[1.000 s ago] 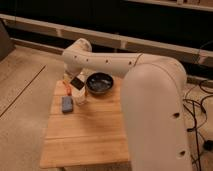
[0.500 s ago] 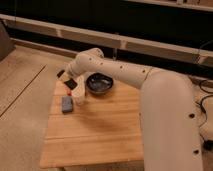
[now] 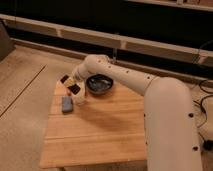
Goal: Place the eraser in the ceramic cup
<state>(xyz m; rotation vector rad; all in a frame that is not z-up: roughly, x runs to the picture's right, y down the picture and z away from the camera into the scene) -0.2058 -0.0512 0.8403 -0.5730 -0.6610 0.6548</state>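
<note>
Your white arm reaches from lower right of frame toward upper left corner of wooden worktop (image 3: 95, 135). Tool (image 3: 70, 84) sits there, closed on black eraser (image 3: 73, 88), directly above ceramic cup (image 3: 79, 97). Dark bowl (image 3: 99, 84) just right of cup. Blue-grey block (image 3: 67, 104) lies left of cup, near worktop's left edge. Beige floor (image 3: 22, 100) at left.

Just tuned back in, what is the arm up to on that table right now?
The robot's arm reaches across the wooden table, with its gripper at the far left corner, shut on the eraser and held just over the ceramic cup. The eraser is not yet released into the cup. A dark bowl sits right beside it, and a blue-grey block lies on the table to the left of the cup.
</note>
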